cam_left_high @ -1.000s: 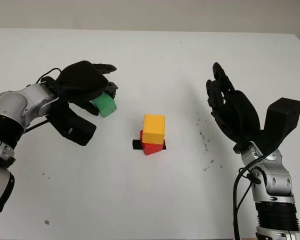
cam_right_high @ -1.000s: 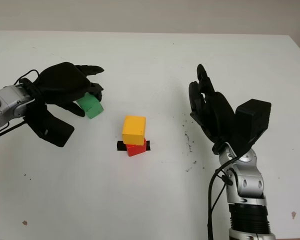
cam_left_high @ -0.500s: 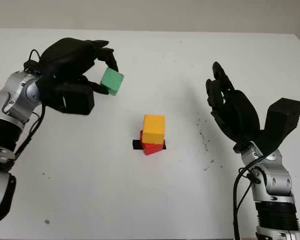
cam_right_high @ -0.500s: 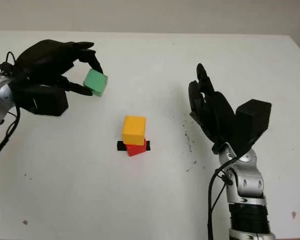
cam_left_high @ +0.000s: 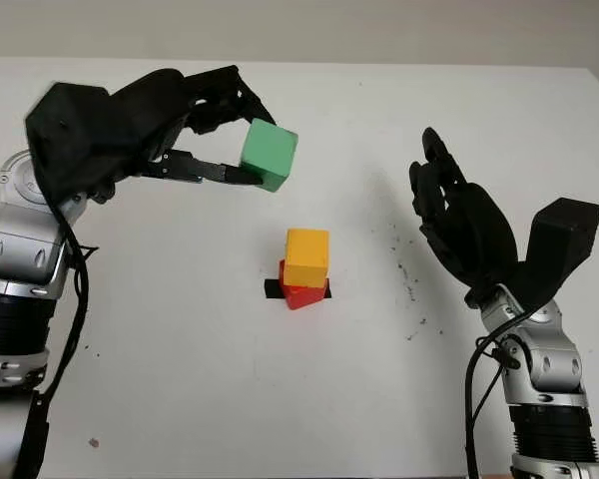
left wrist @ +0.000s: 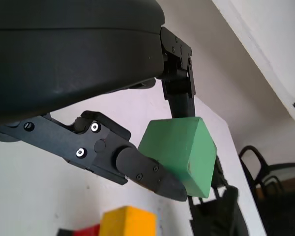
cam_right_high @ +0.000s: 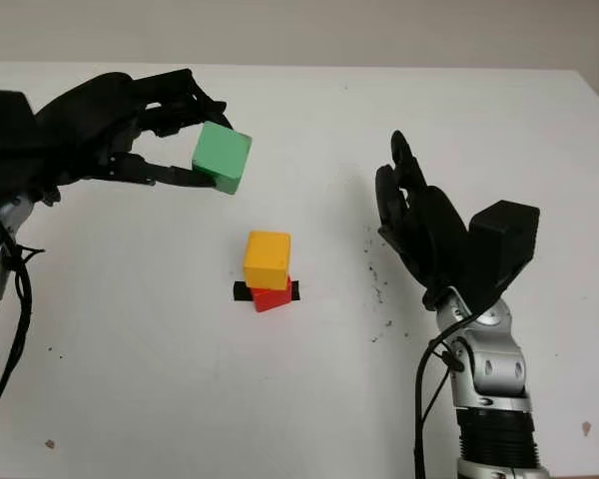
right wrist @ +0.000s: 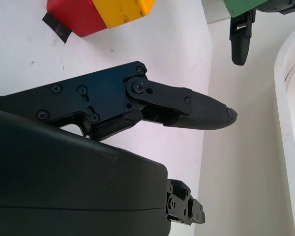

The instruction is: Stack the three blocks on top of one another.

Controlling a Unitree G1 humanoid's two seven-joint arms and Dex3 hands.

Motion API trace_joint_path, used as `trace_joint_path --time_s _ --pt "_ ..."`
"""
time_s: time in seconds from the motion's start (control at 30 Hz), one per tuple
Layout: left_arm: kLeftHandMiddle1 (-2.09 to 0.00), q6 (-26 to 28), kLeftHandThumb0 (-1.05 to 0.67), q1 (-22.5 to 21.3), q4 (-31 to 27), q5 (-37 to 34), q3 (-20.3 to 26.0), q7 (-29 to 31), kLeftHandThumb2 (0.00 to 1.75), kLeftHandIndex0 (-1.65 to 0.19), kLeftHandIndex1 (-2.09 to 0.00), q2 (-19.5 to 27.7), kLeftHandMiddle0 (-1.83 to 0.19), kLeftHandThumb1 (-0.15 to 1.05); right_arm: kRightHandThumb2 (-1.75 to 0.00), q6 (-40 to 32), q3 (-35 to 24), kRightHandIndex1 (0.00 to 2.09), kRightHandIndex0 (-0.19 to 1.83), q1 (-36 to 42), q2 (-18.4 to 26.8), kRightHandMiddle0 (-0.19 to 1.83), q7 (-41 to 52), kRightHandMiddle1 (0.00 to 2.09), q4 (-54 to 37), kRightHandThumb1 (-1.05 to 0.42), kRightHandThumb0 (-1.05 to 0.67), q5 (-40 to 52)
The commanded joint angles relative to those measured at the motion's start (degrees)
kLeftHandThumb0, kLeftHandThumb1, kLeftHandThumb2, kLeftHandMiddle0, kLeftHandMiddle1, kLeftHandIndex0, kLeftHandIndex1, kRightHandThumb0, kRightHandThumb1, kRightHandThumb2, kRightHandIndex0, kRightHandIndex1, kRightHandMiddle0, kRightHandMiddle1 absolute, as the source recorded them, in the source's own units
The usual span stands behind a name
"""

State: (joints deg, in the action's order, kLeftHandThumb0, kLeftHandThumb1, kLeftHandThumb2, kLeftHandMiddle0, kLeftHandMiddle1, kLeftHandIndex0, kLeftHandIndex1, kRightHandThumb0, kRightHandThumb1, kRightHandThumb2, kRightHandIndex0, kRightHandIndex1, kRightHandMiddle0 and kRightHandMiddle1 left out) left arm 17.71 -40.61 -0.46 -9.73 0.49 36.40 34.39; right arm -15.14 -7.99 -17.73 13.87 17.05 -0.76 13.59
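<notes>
A yellow block [cam_left_high: 306,256] sits on a red block [cam_left_high: 300,293] at the table's middle, over a strip of black tape [cam_left_high: 273,288]. My left hand [cam_left_high: 242,132] is shut on a green block [cam_left_high: 269,155], held in the air up and to the left of the stack. The left wrist view shows the green block [left wrist: 179,154] pinched between fingertips [left wrist: 152,175], with the yellow block [left wrist: 125,221] below it. My right hand [cam_left_high: 449,215] is open, raised to the right of the stack. The right wrist view has the yellow block [right wrist: 125,9] and red block [right wrist: 73,15] past its finger.
The white table [cam_left_high: 180,379] stretches wide around the stack. Small dark specks [cam_left_high: 407,279] mark the surface between the stack and my right hand. The table's far edge [cam_left_high: 299,62] runs along the back.
My left hand has carried the green block up and to the right, closer to the stack. The right hand and the stack have not moved.
</notes>
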Motion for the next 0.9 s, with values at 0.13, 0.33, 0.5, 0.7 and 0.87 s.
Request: trace_joint_path --time_s 0.13,0.33,0.5,0.7,0.87 --pt "-0.03 13.48 -0.48 2.11 -10.85 -7.26 3.20 -2.41 0.06 -0.30 -1.63 -2.54 -0.20 1.02 -0.63 0.07 0.04 0.00 -0.19 0.17 0.09 -0.19 -0.19 0.00 -0.49 -1.05 -0.68 -0.11" --pt "-0.03 22.25 -0.46 4.89 -18.45 -10.00 3.73 -7.50 0.05 -0.32 -1.67 -4.39 -0.17 1.01 -0.62 -0.65 -0.03 0.00 -0.19 0.22 0.11 -0.19 -0.56 0.00 -1.02 -1.05 -0.67 0.21" --pt "-0.02 22.47 -0.45 9.35 -20.81 -10.52 2.96 -8.98 0.06 -0.31 -1.61 -6.57 -0.10 1.01 -0.63 -0.04 0.18 0.00 -0.19 0.04 0.14 -0.19 0.09 0.00 -0.44 -1.05 -0.67 0.28" --pt "-0.04 19.39 -0.46 12.36 -20.31 -7.84 0.51 -9.09 0.06 -0.26 -1.67 -7.24 -0.08 1.02 -0.65 0.83 0.27 0.00 -0.19 -0.08 0.18 -0.19 0.14 0.00 -0.20 -1.05 -0.67 -0.30" --pt "-0.05 14.20 -0.47 14.59 -19.84 -3.22 -1.76 -10.18 0.05 -0.27 -1.69 -7.70 -0.09 1.01 -0.63 -0.13 0.08 0.00 -0.19 -0.13 -0.11 -0.19 -0.52 0.00 -0.67 -1.05 -0.68 0.00"
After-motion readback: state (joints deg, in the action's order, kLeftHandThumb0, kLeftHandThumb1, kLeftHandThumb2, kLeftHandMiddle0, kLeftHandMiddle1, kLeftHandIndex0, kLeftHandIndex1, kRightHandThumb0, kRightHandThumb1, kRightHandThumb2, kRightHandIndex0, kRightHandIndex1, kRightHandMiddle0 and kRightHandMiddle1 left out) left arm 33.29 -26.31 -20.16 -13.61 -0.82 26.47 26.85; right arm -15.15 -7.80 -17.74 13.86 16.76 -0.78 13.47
